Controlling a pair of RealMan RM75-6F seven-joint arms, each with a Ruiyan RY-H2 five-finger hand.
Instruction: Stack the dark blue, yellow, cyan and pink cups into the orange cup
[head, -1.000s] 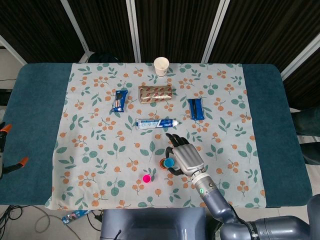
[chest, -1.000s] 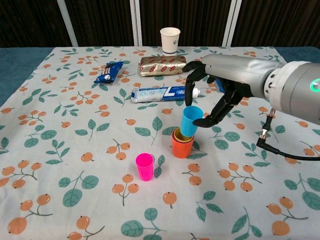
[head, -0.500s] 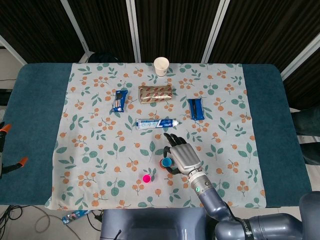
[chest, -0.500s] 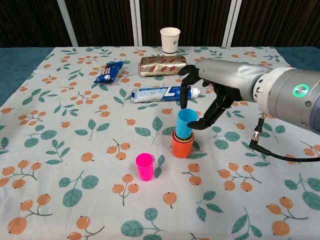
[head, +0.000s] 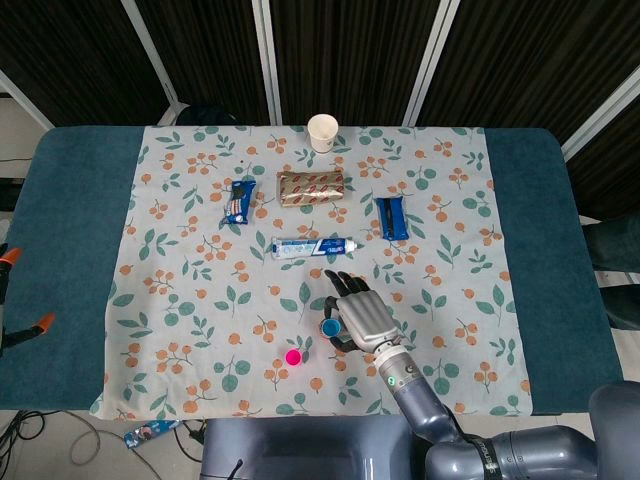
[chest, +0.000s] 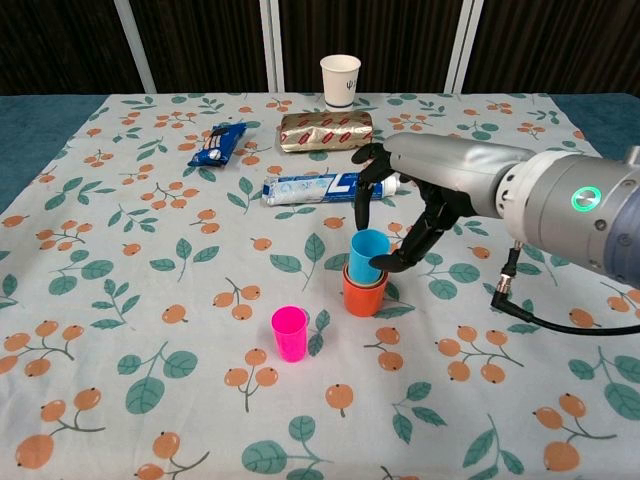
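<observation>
An orange cup (chest: 364, 297) stands upright near the middle of the floral cloth, with a yellow rim just showing inside it. A cyan cup (chest: 366, 255) sits in that stack, tilted slightly, most of it above the orange rim. My right hand (chest: 410, 205) arches over it, with the thumb against the cup's right side and the fingers hanging over its far rim, and still holds it. In the head view the same hand (head: 362, 318) covers the right side of the cyan cup (head: 329, 327). A pink cup (chest: 290, 333) stands upright to the front left, apart. The dark blue cup is hidden. My left hand shows at the left edge of the head view.
A toothpaste tube (chest: 320, 187) lies just behind the stack. Further back are a brown packet (chest: 325, 131), a blue snack packet (chest: 218, 143) and a white paper cup (chest: 340, 80). A dark blue flat pack (head: 391, 217) lies to the right.
My right hand has moved left and down with the cyan cup, which now sits deeper in the orange stack. The pink cup has not moved.
</observation>
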